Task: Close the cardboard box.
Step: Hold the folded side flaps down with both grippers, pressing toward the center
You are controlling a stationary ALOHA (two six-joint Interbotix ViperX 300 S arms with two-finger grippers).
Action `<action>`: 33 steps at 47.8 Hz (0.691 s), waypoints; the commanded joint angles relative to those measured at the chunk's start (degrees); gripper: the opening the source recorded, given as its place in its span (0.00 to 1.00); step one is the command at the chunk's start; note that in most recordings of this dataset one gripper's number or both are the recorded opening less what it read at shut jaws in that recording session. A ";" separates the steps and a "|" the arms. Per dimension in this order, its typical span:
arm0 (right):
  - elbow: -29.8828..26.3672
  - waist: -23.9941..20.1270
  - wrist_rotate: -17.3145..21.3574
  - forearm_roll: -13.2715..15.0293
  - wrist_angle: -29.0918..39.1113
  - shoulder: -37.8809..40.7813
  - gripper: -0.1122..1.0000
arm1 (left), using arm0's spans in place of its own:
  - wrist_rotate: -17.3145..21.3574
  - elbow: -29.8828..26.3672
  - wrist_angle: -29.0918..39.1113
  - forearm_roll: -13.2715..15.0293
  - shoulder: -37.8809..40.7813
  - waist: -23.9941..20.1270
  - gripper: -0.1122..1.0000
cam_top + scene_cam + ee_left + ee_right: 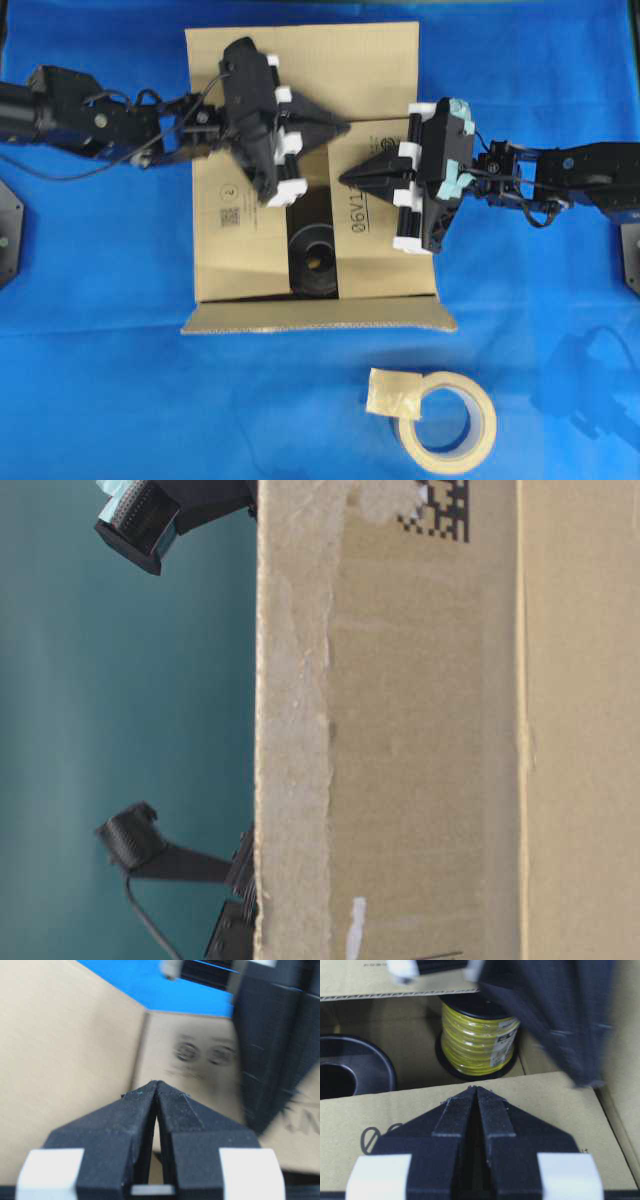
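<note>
While both arms are reaching over the box (310, 70) from opposite sides, the gap between its two side flaps is what the next move is turning on. The box is sitting mid-table on the blue cloth (100, 400), its long axis running left to right in the overhead view, with the far flap and the near flap (318, 318) both laid outward.

The left gripper (340, 125) is pointing right across the left flap (235, 210), fingers pressed together on nothing. The right gripper (345, 178) is pointing left over the right flap (375, 245), the one printed "06V1", and its fingers are likewise meeting at the tips with nothing between them. The two tips are lying near each other over the centre seam, the left one slightly farther from the camera.

Between the side flaps a dark slot is showing, with a black spool (315, 258) inside; the right wrist view is also showing a yellow spool (479, 1040).

Judging from this, both side flaps are nearly down but not flat, and each arm is nearer its own flap. A tape roll (447, 422) is lying well apart on the cloth.
</note>
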State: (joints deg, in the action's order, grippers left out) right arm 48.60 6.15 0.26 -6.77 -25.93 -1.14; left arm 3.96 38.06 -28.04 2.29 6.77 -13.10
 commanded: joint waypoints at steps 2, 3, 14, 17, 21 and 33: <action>-0.62 -0.44 0.09 -0.09 -0.62 -0.53 0.10 | 0.18 -1.76 -0.44 -0.09 0.35 -1.14 0.10; -0.62 -0.44 0.09 0.00 -0.62 -0.53 0.10 | 0.18 -1.85 -0.44 -0.09 0.53 -1.32 0.10; -0.62 -0.44 0.09 0.00 -0.62 -0.53 0.10 | 0.09 -1.49 -0.44 -0.09 2.37 -2.20 0.10; -0.62 -0.44 0.00 -0.09 -0.62 -0.53 0.10 | 0.09 -1.32 -0.44 -0.09 2.64 -2.20 0.10; -0.62 -0.44 0.09 -0.09 -0.62 -0.53 0.10 | 0.09 -1.05 -0.44 -0.09 2.64 -2.20 0.10; -0.62 -0.44 -0.09 0.00 -0.09 -2.37 0.10 | 0.09 -0.62 -0.44 -0.09 2.46 -1.76 0.10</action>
State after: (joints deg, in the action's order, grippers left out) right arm 48.60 5.89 0.26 -6.68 -25.84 -1.32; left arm 4.13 37.53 -28.56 2.20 9.93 -14.94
